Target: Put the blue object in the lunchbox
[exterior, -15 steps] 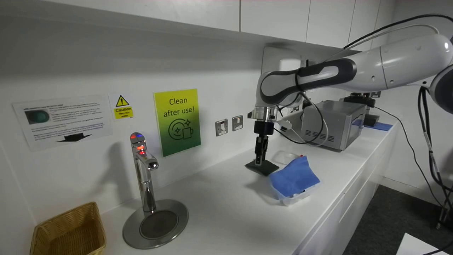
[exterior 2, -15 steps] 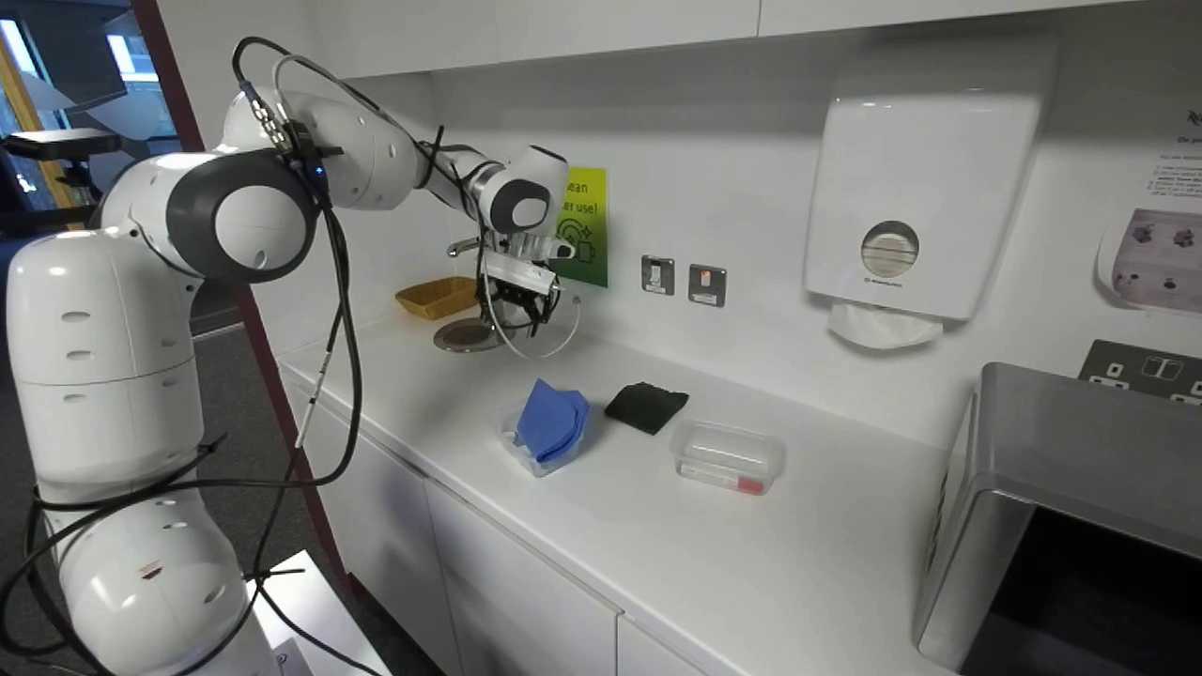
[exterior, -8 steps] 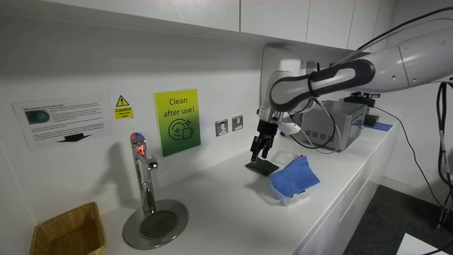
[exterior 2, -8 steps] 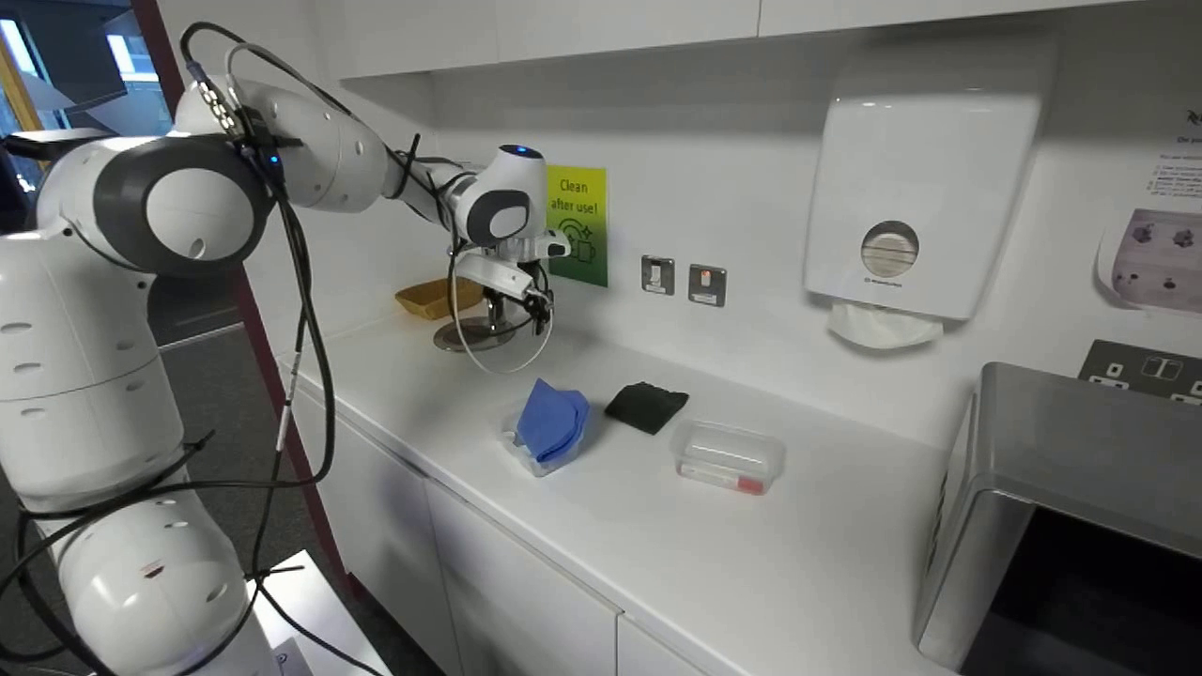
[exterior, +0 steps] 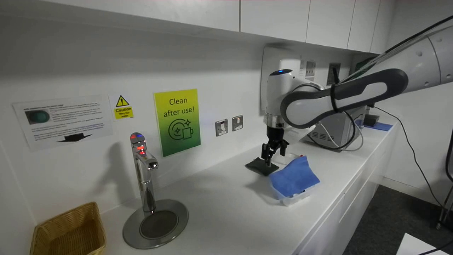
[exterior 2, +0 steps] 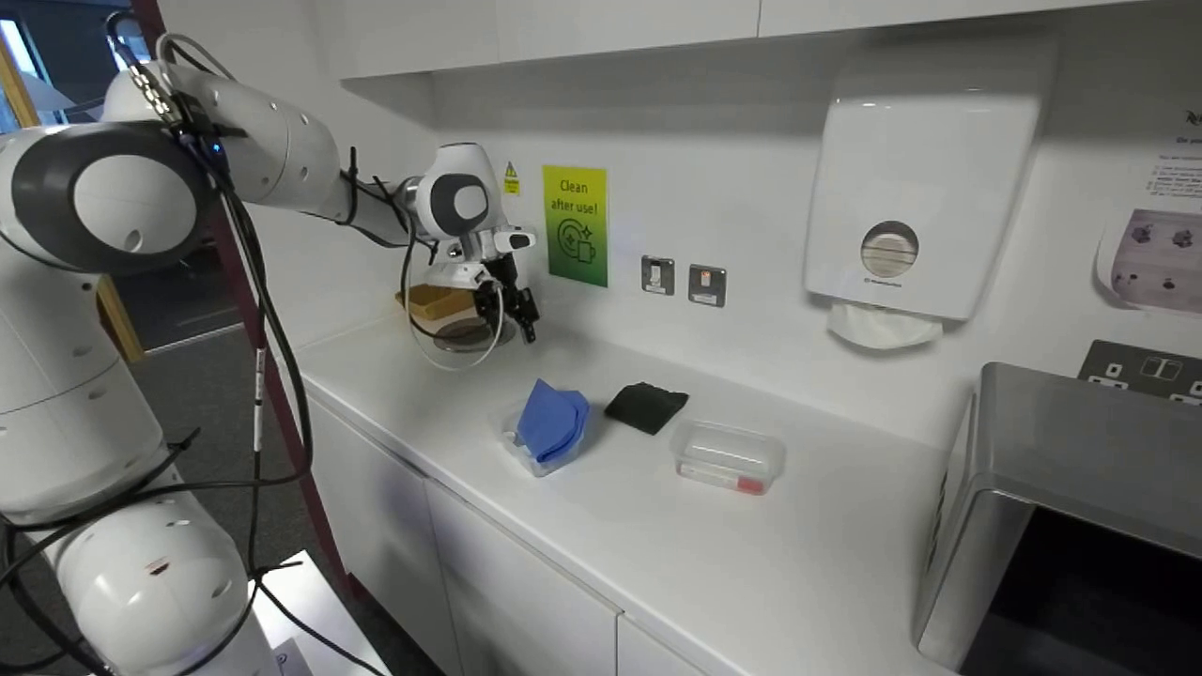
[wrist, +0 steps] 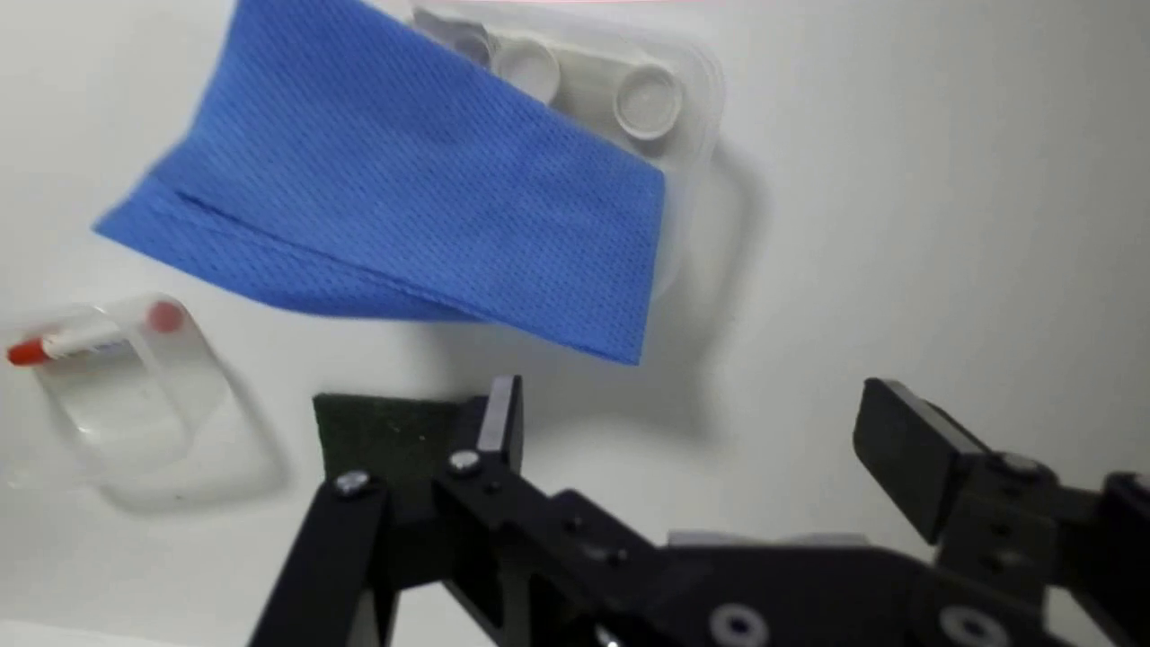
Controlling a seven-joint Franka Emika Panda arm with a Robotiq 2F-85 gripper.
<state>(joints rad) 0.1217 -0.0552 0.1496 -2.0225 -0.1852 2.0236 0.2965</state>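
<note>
on the smooth white surface in an exterior view, a folded blue cloth lies across the translucent plastic lunchbox, edges jutting past its rim. in an exterior view, a dark square lies near a clear rectangular tub. in the wrist view, the cloth looks finely dimpled, round caps sit in the lunchbox, and the tool has its blocky fingers apart.

blue cloth, textured, folded over on itself, resting slanted on translucent whitish lunchbox, edges sticking out beyond it, lunchbox upright on bench, one rounded corner uncovered
</note>
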